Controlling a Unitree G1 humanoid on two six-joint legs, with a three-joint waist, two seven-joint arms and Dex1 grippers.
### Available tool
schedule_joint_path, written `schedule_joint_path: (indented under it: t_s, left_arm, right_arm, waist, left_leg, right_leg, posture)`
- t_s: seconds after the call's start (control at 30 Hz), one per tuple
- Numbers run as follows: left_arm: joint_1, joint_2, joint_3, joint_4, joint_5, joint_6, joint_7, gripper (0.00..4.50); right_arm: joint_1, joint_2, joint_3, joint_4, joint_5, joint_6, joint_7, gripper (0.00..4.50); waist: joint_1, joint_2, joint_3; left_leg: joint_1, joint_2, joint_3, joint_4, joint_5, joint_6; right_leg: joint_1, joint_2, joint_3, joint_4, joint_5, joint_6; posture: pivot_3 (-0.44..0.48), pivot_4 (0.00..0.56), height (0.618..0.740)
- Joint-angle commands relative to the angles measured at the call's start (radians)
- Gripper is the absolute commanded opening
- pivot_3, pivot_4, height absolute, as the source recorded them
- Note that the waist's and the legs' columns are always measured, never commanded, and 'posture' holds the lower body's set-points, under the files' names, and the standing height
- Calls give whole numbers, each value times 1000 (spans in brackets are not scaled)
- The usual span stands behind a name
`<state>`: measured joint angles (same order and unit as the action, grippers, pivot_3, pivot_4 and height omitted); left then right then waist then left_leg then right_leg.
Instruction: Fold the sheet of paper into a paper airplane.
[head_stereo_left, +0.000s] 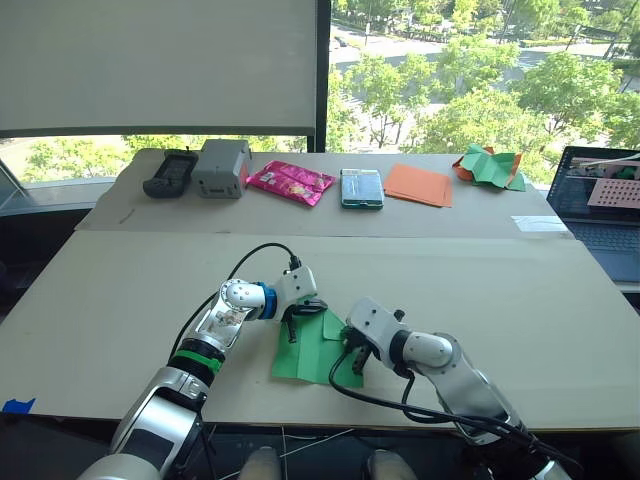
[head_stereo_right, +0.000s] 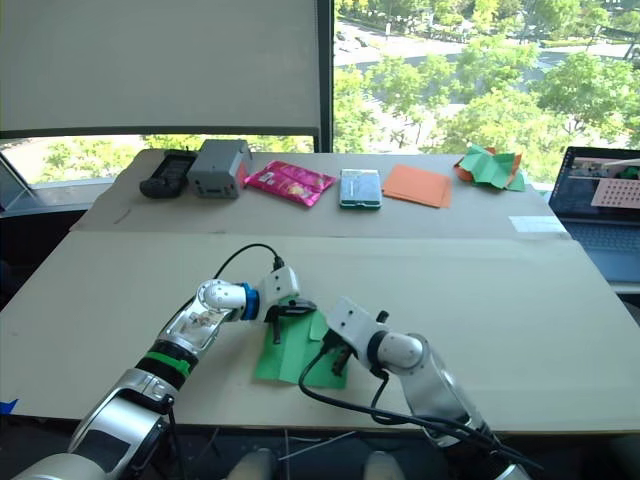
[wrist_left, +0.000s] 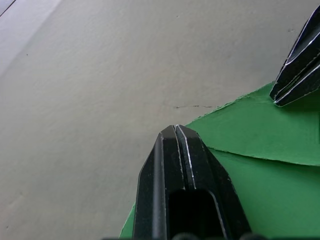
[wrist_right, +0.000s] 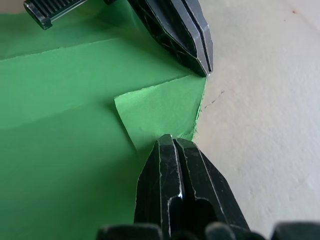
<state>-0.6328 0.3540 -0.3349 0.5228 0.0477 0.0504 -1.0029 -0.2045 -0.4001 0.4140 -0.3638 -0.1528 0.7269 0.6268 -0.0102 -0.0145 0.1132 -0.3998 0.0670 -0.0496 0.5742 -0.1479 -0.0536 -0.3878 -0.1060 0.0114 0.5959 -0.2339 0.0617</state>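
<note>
In the lower middle of the left eye view, your left gripper is pressing down on the upper left edge of the sheet of paper. Its fingers are closed together, tip against tip, and they are not holding anything; they are only resting on the green surface. The paper is lying flat on the near tan table, between your two arms, close to the front edge.

A little to the right, your right gripper is also standing with its two fingers shut together, holding nothing. In the right wrist view its tip is sitting on a small folded corner flap, at the paper's edge, with the left gripper just beyond it.

Here are the risks I am seeing. Both tips are only pushing, not clamping, so if you are sliding one of them to sharpen the crease, the thin sheet may be travelling with it and the fold line may be going crooked. The flap is looking small and it is rising a little, so it may be springing open when you lift. The two tips are very near each other, so a quick move may be making them collide. Also a hard drag may be tearing the edge.

Far back, at the upper right, the flat orange sheets and the crumpled heap are close together.
</note>
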Motion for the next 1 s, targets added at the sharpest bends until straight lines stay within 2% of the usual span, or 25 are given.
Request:
schedule_joint_path:
  t_s: [0.03, 0.5, 0.67, 0.83, 1.0]
  left_arm:
    - [25, 13, -28, 24, 34, 22, -13, 0]
    - [29, 14, -29, 20, 34, 23, -16, 0]
    - [28, 13, -28, 23, 34, 23, -14, 0]
    - [24, 11, -24, 30, 35, 21, -11, 0]
    - [22, 9, -23, 32, 35, 22, -6, 0]
  right_arm:
    - [53, -28, 12, 36, 11, 65, 7, 40]
    - [117, -45, -55, -47, 62, 120, -17, 40]
    - [123, -29, -126, -154, 147, 22, 13, 40]
    - [44, 50, -277, -248, 305, 25, 10, 40]
    - [-37, 69, -277, -200, 315, 21, -28, 40]
  waist:
    - [1, 0, 0]
    - [13, -1, 0]
    - [16, -1, 1]
    - [13, 1, 6]
    - [14, 1, 6]
  left_leg:
    - [0, 0, 0, 0, 0, 0]
    - [0, 0, 0, 0, 0, 0]
    - [0, 0, 0, 0, 0, -1]
    - [-3, 0, 0, 0, 0, -1]
    - [-3, 0, 0, 0, 0, -1]
  right_leg:
    - [0, 0, 0, 0, 0, 0]
    - [0, -1, 0, -1, 0, 0]
    - [0, -1, -1, -1, 0, 0]
    - [-2, -1, -1, -1, 0, 0]
    - [-3, -1, -2, -2, 0, 0]
  posture:
    - [0, 150, 706]
    - [0, 150, 706]
    - [0, 150, 706]
    - [0, 150, 706]
    - [0, 150, 706]
